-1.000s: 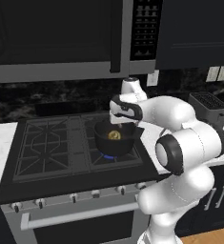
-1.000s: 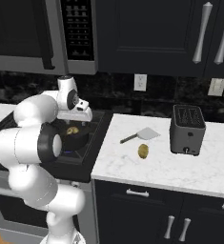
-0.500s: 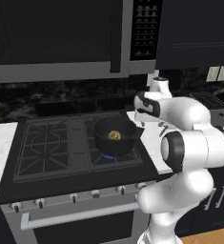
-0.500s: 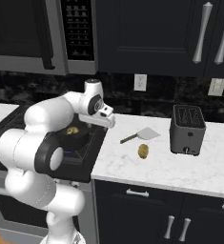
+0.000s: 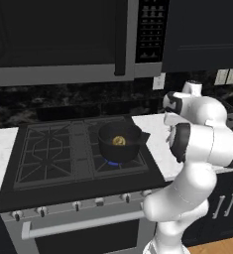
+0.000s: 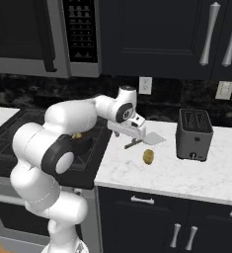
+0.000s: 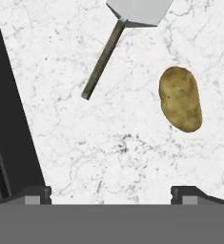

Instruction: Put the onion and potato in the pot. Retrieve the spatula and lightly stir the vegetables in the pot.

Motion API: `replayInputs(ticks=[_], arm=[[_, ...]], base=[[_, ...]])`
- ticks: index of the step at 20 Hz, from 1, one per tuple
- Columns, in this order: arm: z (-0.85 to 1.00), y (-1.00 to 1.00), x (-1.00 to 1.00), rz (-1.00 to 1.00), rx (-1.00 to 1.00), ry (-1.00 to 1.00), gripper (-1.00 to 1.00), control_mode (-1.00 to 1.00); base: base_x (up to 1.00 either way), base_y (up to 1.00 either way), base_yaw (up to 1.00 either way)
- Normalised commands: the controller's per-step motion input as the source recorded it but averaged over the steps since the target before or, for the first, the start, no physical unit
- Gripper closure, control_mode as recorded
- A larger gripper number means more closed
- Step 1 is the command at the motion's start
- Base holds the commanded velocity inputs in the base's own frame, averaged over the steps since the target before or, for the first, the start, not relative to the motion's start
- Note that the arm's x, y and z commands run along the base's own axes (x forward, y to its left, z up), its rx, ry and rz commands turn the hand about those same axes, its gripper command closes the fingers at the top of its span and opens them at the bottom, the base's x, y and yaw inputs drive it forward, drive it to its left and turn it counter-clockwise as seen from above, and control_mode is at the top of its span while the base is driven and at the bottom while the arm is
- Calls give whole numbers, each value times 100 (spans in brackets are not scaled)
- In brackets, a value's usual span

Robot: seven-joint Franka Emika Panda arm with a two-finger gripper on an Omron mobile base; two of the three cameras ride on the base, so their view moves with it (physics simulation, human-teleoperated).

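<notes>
The stove (image 5: 78,154) is the biggest thing here, and the black pot (image 5: 119,142) sits on its right front burner. A small yellow lump, likely the onion (image 5: 119,141), lies inside the pot. Next to the stove is the white counter (image 6: 196,173), with the toaster (image 6: 193,134) at its far end. The spatula (image 7: 125,33) lies flat on the counter. The potato (image 7: 180,98) lies on the counter near the spatula but not touching it. The gripper (image 6: 133,129) hangs over the counter, wide open and holding nothing.

The potato is oval and spotted. If the fingers close off to one side, it could roll away. Coming down too near the spatula could knock it.
</notes>
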Motion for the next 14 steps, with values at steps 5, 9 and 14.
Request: replayInputs(ticks=[5, 9, 14], arm=[[-38, -95, 0, 0, -3, 1, -100, -100], [-50, -53, 5, 5, -3, 1, -100, -100], [-37, -21, 7, 17, -2, 3, -100, -100]], base=[[0, 0, 0], [0, 0, 0], [0, 0, 0]])
